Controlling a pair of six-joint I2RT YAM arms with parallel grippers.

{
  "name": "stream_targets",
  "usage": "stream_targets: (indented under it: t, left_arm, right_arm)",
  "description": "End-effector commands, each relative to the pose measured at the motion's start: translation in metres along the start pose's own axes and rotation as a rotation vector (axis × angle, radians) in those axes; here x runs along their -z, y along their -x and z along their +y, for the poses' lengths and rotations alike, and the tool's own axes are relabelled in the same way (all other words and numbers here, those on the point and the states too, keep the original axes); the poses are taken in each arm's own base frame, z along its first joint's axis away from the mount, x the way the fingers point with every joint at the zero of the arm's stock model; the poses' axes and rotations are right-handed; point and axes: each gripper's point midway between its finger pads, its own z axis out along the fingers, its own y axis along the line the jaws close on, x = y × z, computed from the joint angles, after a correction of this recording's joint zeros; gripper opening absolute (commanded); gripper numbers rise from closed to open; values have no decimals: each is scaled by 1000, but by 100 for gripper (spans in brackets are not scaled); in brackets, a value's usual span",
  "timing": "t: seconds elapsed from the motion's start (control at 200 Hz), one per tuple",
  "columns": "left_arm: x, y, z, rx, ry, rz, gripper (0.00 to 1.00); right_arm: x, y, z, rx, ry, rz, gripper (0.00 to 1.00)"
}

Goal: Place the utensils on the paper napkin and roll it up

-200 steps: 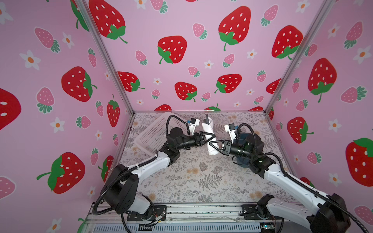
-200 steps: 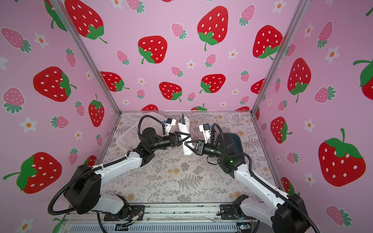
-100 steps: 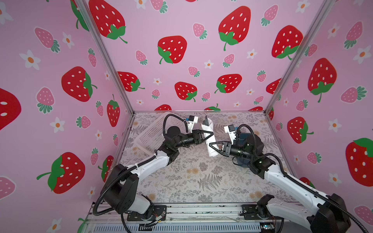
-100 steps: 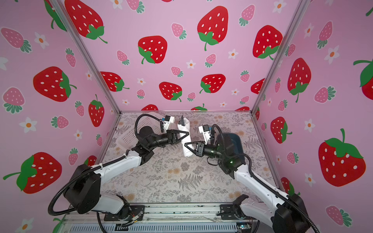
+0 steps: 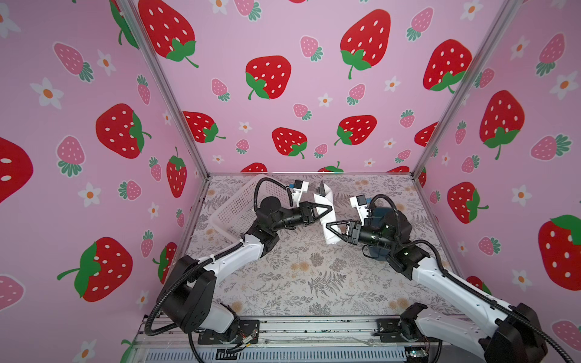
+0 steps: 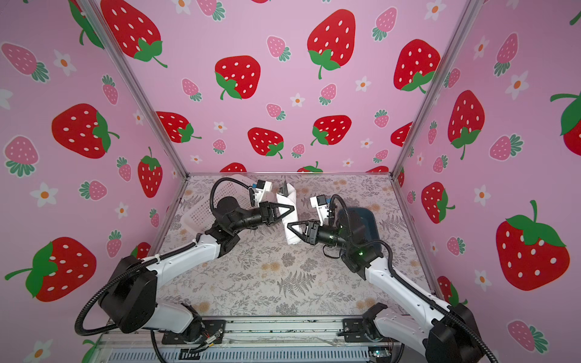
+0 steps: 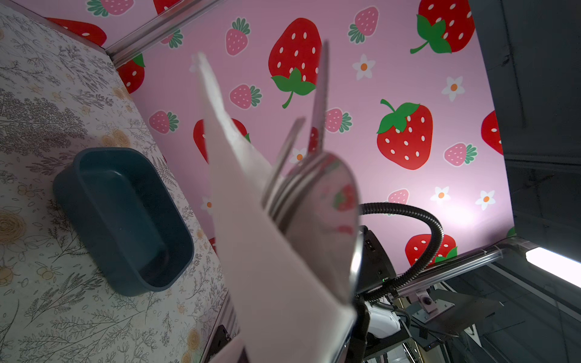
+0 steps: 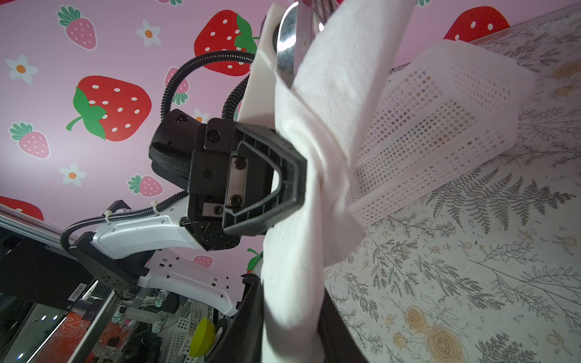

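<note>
The paper napkin [image 5: 327, 199] [image 6: 290, 201] is rolled round the utensils and stands nearly upright above the table's far middle. From its top stick out a shiny spoon [image 7: 327, 201], a fork [image 7: 283, 154] and a knife [image 7: 320, 94]. My left gripper [image 5: 330, 208] [image 6: 294, 207] [image 8: 301, 179] is shut on the roll's middle, and the paper cinches in there. My right gripper [image 5: 327, 224] [image 6: 288, 223] [image 8: 292, 314] has a black finger close against each side of the roll's lower end. Whether those fingers still pinch the paper does not show.
A white perforated basket [image 5: 239, 207] [image 8: 440, 125] lies tilted at the back left, behind my left arm. A dark teal tub [image 7: 125, 220] [image 6: 361, 217] stands at the right, under my right wrist. Flowered table cover stretches toward the front rail.
My left gripper, open around the roll a second ago, has closed on its middle. The right gripper has stayed at the roll's lower end.
</note>
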Motion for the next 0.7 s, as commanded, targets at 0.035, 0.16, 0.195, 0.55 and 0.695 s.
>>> stream_targets:
  t: [0.035, 0.16, 0.195, 0.55, 0.695]
  left_arm:
    - [2, 12, -33, -76, -88, -27, 11]
    - [3, 11, -37, -82, -109, -23, 11]
    - [2, 11, -38, -82, -114, -22, 10]
    - [-2, 11, -46, -90, -147, -1, 10]
    - [-2, 10, -48, -93, -149, 1, 10]
  right_arm:
    - [3, 4, 7, 24, 19, -22, 35]
    - [1, 5, 9, 23, 27, -16, 43]
    - [0, 5, 9, 23, 32, -12, 45]
    - [-8, 9, 26, 36, 142, 20, 36]
    - [-7, 11, 32, 51, 161, 18, 27]
